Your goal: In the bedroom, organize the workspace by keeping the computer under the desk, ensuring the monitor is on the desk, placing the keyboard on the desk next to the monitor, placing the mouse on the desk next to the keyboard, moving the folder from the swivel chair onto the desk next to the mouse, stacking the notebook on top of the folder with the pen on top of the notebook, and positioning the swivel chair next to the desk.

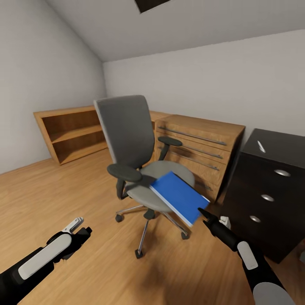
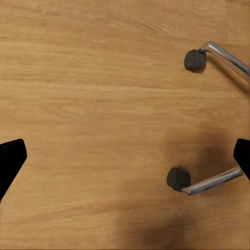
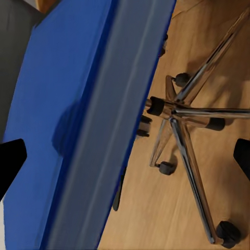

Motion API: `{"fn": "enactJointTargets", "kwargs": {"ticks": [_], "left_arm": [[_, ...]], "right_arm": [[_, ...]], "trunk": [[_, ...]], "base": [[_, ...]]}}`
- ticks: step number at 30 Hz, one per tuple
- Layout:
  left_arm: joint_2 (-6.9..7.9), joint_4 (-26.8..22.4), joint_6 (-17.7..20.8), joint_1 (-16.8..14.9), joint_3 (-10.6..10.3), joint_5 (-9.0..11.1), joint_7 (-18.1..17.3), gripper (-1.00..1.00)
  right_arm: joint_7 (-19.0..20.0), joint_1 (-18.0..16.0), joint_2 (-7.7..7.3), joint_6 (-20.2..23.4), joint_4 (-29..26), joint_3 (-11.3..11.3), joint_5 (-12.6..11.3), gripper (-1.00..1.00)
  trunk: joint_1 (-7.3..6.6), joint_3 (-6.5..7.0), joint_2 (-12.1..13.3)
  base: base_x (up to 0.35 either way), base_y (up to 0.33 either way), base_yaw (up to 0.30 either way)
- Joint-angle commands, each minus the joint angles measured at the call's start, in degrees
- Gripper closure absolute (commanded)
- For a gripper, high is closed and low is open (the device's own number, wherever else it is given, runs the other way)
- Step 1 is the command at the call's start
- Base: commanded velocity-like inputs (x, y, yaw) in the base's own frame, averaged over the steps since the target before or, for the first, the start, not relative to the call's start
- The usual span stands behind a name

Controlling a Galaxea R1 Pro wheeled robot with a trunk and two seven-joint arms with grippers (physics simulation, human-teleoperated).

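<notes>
A: Why does the swivel chair face the robot?
B: Likely so its seat is reachable; the folder lies there, overhanging the front edge toward the black drawer cabinet.
A: And the arms?
B: The right end effector reaches to the folder's corner, fingers spread, grasping nothing. The left end effector hangs low over the floor, released.

I see an evenly lit, fairly bright room with flat simulator light and no glare; a soft dark shadow pools on the wooden floor below the swivel chair. My head view bends straight lines near its edges. At the right wrist, the folder looks slightly soft, with a faint shadow patch.
</notes>
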Motion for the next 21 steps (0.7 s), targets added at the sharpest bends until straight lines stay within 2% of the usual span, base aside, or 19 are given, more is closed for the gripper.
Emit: {"fn": "enactJointTargets", "kwargs": {"ticks": [1,21], "left_arm": [[0.05,0.0,0.0,-0.1,-0.1,0.2,0.2,-1.00],[-0.02,0.1,0.0,-0.1,-0.2,0.2,0.2,-1.00]], "right_arm": [[0.1,0.0,0.02,0.4,0.0,-0.2,-0.2,-1.00],[0.1,0.0,0.56,0.4,0.0,-0.2,-0.1,-1.00]], "trunk": [[0.00,-0.06,0.0],[0.00,-0.06,0.0]], "base": [[0.123,0.092,0.000],[0.016,0.012,0.000]]}}
